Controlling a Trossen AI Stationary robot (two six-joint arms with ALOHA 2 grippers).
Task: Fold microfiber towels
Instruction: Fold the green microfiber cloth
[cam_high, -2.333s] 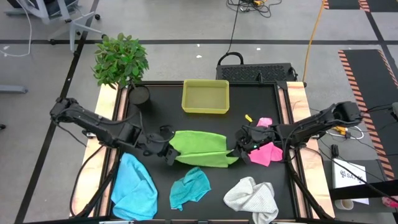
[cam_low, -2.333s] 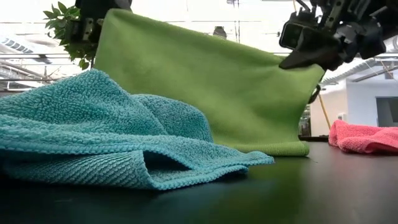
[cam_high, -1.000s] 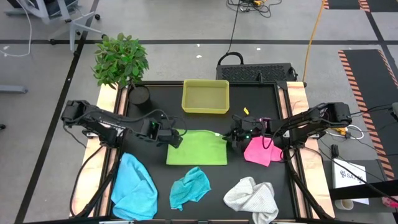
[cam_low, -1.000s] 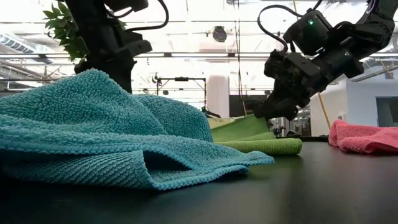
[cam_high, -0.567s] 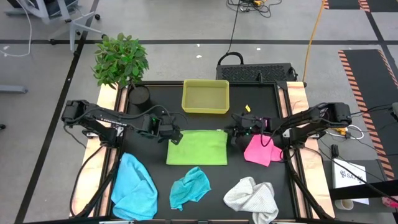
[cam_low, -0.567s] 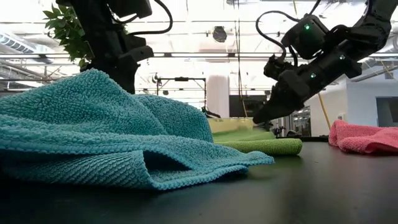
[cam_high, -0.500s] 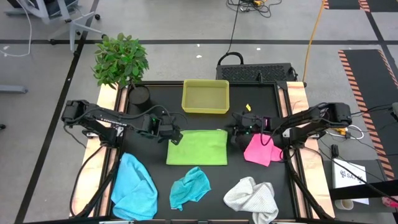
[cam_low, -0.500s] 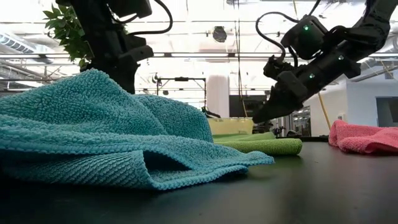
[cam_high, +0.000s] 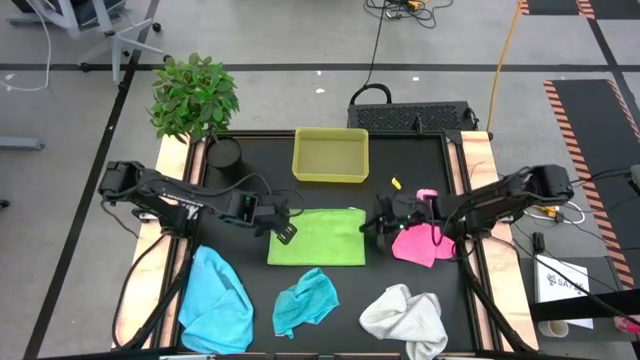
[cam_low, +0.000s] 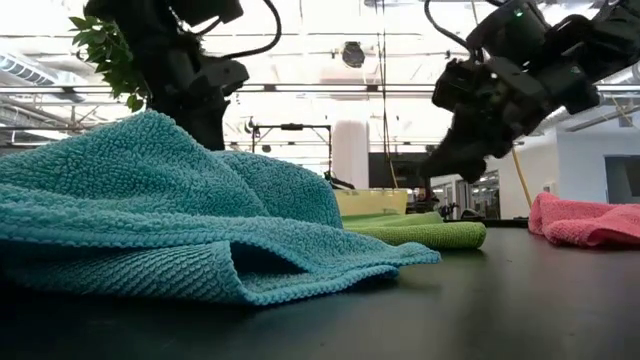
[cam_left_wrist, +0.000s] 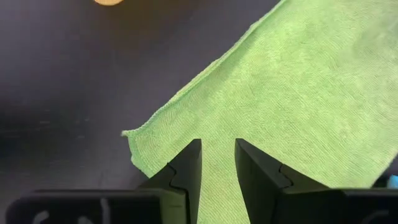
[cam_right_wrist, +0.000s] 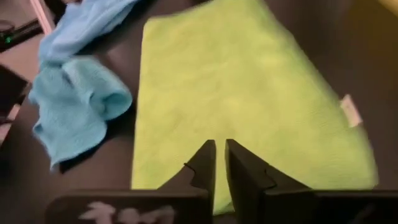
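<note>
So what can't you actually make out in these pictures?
- Low view: the teal towel fills the foreground, hiding most of the lime green towel; the white towel is out of frame, and the edge cuts off the pink towel.
- High view: the label at the green towel's far edge is too small to see.
- Right wrist view: blurred, cloth texture lost.

My 2 arms reached inward over the table, left gripper (cam_high: 285, 232) slightly parted, right gripper (cam_high: 366, 226) nearly closed, both empty.
</note>
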